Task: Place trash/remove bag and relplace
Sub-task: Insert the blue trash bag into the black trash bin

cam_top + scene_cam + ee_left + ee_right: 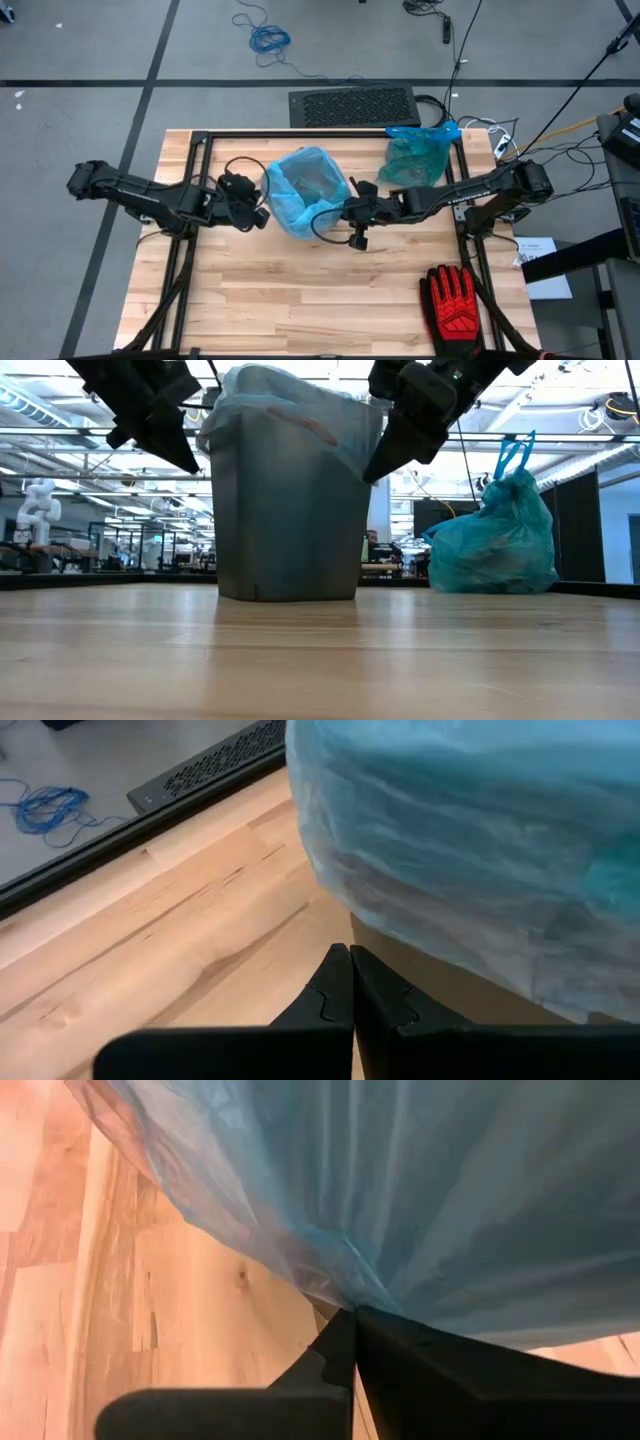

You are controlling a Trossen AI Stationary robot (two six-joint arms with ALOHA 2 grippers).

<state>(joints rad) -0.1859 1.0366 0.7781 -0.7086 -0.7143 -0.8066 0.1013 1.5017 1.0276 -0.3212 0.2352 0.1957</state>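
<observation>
A grey bin (288, 510) stands mid-table, lined with a light blue bag (305, 188) folded over its rim. My right gripper (352, 1312) is at the bin's right side, shut on the liner's overhang. My left gripper (350, 955) is shut and sits just off the bin's left side (258, 212), below the liner's hem; in the low view it (192, 463) stands apart from the bin. A tied teal bag (420, 155), full, rests on the table's far right. No loose trash scraps are in view. My right gripper pinches the liner's hanging lower edge (340, 1295) on the bin's right side between its two fingertips. The fingers come from the table's right, slanting downward (375, 465). The plastic gathers in pleats toward the fingertips, and the rest stays draped over the bin's rim.
A red-and-black glove (455, 300) lies at the near right corner. A black grille (352, 106) sits beyond the far edge, with cables to its right. Bare wood (300, 290) spreads across the near half of the table.
</observation>
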